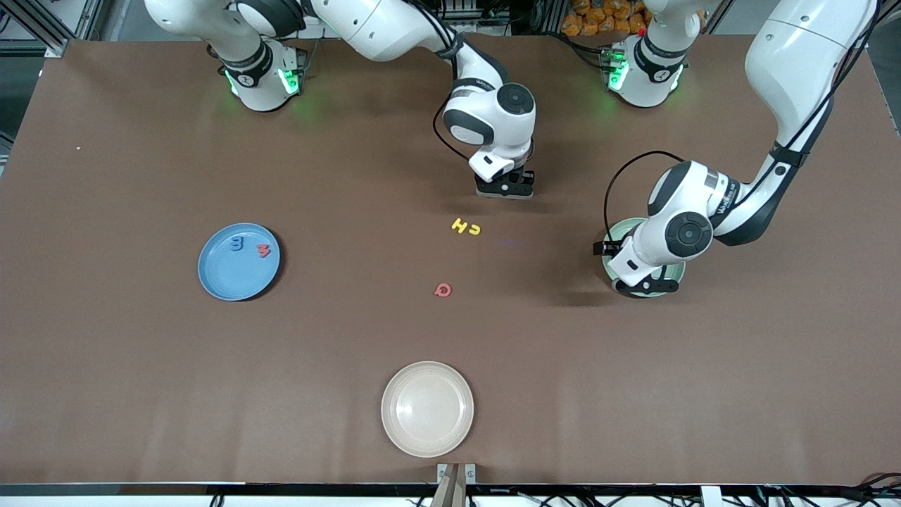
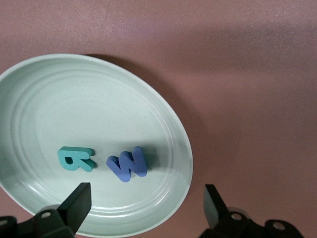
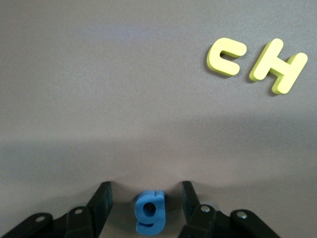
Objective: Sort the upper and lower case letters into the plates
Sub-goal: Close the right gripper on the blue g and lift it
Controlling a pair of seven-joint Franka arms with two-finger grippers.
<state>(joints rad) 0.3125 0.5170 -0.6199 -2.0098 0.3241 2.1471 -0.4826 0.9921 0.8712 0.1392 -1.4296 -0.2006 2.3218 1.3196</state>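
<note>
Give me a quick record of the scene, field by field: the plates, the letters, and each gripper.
blue plate: toward the right arm's end, holds a blue letter and a red letter
mint plate: under the left gripper, holds a teal letter and a blue w
beige plate: nearest the front camera
loose on table: yellow H, yellow c, red letter
right gripper: low at the table, fingers either side of a blue g, not clamped
left gripper: open over the mint plate
</note>
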